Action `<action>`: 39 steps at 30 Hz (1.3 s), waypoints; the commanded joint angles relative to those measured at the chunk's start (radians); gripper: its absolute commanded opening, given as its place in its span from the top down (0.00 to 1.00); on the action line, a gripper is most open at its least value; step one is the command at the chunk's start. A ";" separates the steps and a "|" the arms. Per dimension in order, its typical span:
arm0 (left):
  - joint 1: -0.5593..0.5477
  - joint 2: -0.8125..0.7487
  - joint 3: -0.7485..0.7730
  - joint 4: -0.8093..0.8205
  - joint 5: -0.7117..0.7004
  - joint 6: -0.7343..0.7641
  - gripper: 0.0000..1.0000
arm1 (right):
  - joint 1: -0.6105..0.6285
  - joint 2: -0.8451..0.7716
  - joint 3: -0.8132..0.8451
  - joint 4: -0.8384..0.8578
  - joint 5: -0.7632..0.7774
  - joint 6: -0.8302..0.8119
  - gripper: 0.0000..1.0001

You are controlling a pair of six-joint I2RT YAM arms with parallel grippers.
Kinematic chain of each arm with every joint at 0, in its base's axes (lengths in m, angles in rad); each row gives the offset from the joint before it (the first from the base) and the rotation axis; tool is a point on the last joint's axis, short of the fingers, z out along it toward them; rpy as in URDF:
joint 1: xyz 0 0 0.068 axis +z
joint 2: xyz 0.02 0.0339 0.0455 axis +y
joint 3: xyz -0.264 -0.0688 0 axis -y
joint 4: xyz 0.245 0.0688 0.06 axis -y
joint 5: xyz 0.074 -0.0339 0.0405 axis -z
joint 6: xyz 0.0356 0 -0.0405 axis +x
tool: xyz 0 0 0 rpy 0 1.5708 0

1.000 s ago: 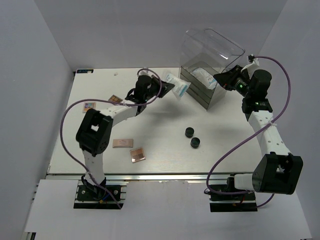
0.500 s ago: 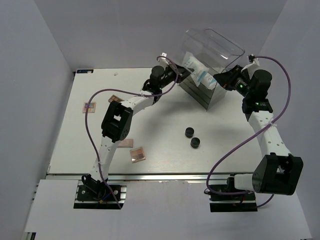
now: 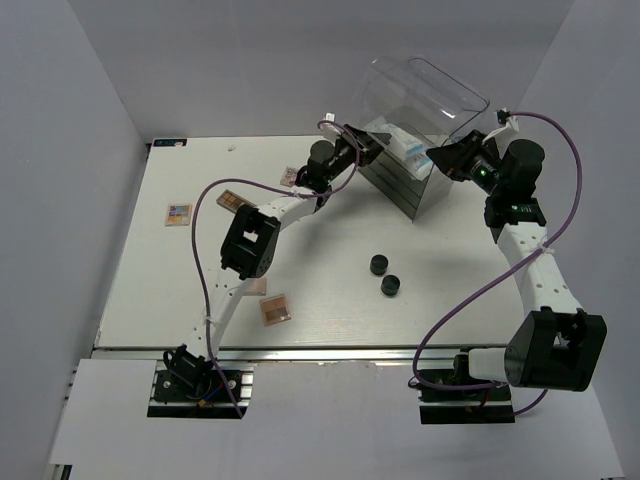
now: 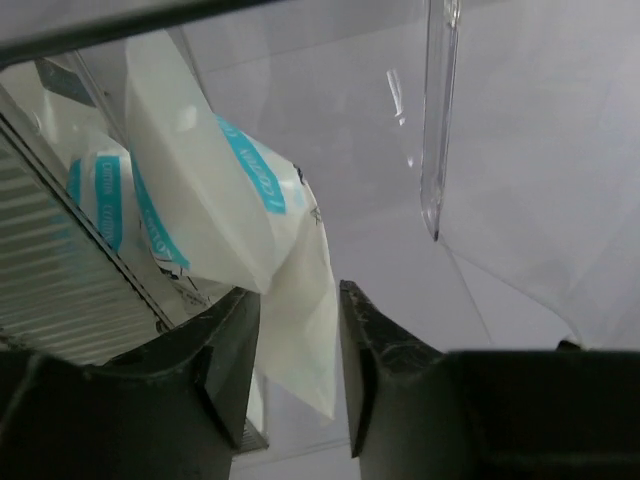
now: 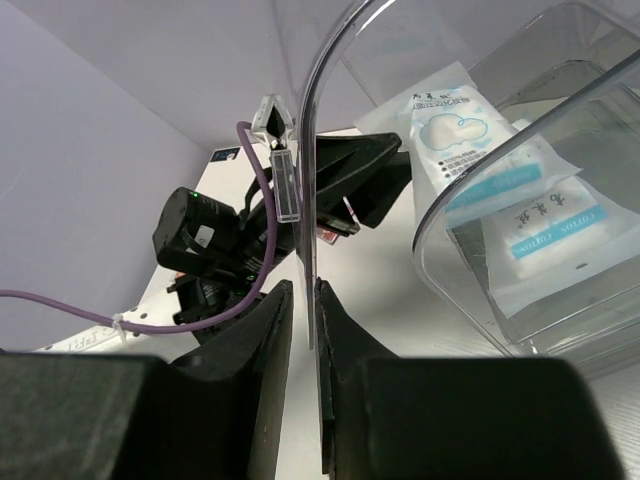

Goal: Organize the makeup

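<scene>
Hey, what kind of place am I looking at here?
Probably a robot lab test cell: left arm and right arm bolted at the table edge, blank white walls around it, black jars laid out.

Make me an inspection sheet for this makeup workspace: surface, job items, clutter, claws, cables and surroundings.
Surface: white table, no spills seen.
Job's things: a pouch lies inside the clear box; a second pouch hangs at its open top; two black jars and several palettes lie loose on the table.
Clutter: nothing seen.
Claws: left claw open at the box, the second pouch's corner between its fingers; right claw shut on the clear lid, holding it up.
Cables: purple cables loop off both arms above the table.
Surroundings: plain walls; nothing else seen.
</scene>
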 commanded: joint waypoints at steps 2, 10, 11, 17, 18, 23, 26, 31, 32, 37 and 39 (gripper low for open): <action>-0.019 -0.009 0.084 0.031 -0.057 -0.032 0.44 | 0.003 -0.043 0.010 0.063 -0.037 0.012 0.80; -0.022 -0.125 -0.046 0.071 -0.057 -0.022 0.42 | 0.003 -0.045 0.008 0.067 -0.037 0.016 0.80; -0.020 -0.149 -0.107 0.066 -0.055 -0.008 0.45 | 0.003 -0.045 0.008 0.067 -0.037 0.016 0.80; -0.020 -0.377 -0.379 -0.015 -0.086 0.089 0.72 | 0.003 -0.045 0.010 0.067 -0.042 0.016 0.80; -0.020 -0.400 -0.443 -0.021 -0.090 0.101 0.72 | 0.003 -0.043 0.008 0.067 -0.042 0.017 0.80; -0.016 -0.512 -0.601 -0.087 -0.086 0.158 0.67 | 0.003 -0.051 0.010 0.057 -0.044 0.009 0.80; -0.007 -0.600 -0.746 -0.069 -0.096 0.164 0.67 | 0.003 -0.051 0.030 -0.017 -0.051 -0.041 0.76; 0.019 -0.736 -0.939 -0.077 -0.126 0.193 0.63 | 0.003 -0.060 0.120 -0.278 -0.001 -0.214 0.46; 0.027 -0.750 -0.951 -0.090 -0.136 0.204 0.62 | 0.003 -0.069 0.123 -0.339 0.011 -0.272 0.45; 0.035 -0.746 -0.939 -0.209 -0.155 0.267 0.58 | 0.003 -0.161 0.119 -0.442 0.036 -0.424 0.47; 0.033 -0.697 -0.869 -0.236 -0.124 0.265 0.58 | 0.003 -0.202 0.078 -0.444 0.019 -0.526 0.52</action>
